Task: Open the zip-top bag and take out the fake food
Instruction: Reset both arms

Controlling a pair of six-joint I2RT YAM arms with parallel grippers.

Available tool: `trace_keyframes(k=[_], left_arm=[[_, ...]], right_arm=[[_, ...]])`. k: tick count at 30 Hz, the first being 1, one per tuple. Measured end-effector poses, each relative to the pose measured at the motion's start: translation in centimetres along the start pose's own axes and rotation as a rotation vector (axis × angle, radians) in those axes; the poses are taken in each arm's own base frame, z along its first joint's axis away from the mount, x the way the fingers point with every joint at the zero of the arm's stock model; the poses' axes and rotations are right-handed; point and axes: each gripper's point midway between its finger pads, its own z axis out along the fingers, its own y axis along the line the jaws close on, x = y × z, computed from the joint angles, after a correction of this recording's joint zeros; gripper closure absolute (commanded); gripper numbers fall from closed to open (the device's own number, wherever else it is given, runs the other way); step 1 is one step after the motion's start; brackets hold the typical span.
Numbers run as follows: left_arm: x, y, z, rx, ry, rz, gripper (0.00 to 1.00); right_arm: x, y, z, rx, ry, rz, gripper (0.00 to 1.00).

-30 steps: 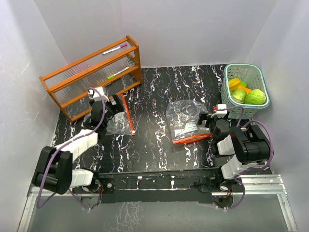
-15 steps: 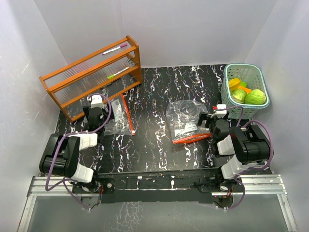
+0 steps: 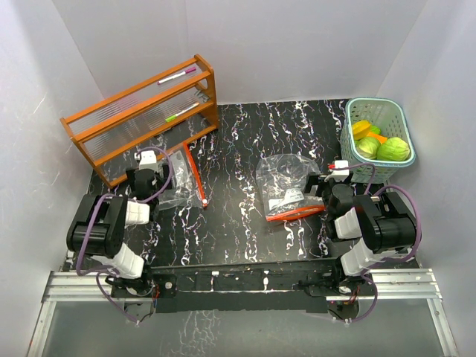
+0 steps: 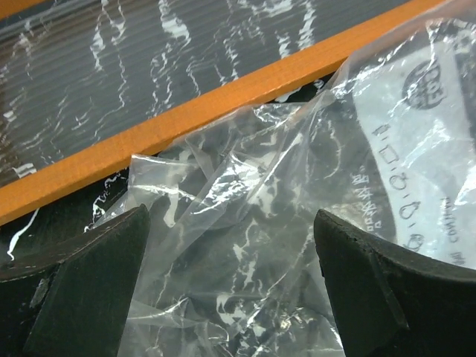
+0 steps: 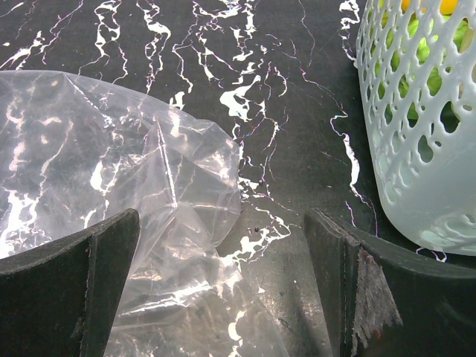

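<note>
Left hand [image 4: 230,279] gapes empty over the left zip-top bag [image 4: 253,216], right hand [image 5: 223,286] likewise by the right zip-top bag [image 5: 111,171] — pinching both film layers together would likely keep either shut.

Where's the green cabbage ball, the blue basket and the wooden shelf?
cabbage ball [image 3: 395,149], top view, middle of its leafy top.
basket [image 3: 375,101], top view, far rim.
wooden shelf [image 3: 132,91], top view, top rail.
</note>
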Motion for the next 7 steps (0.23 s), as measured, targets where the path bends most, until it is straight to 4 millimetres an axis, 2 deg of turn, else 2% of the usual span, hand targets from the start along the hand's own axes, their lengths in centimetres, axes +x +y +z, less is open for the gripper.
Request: trace_keyframes(k=[7], left_arm=[[2.2, 0.6, 1.0, 0.000, 0.031, -0.012, 0.08]], right_arm=[[0.0, 0.0, 0.0, 0.000, 0.000, 0.000, 0.02]])
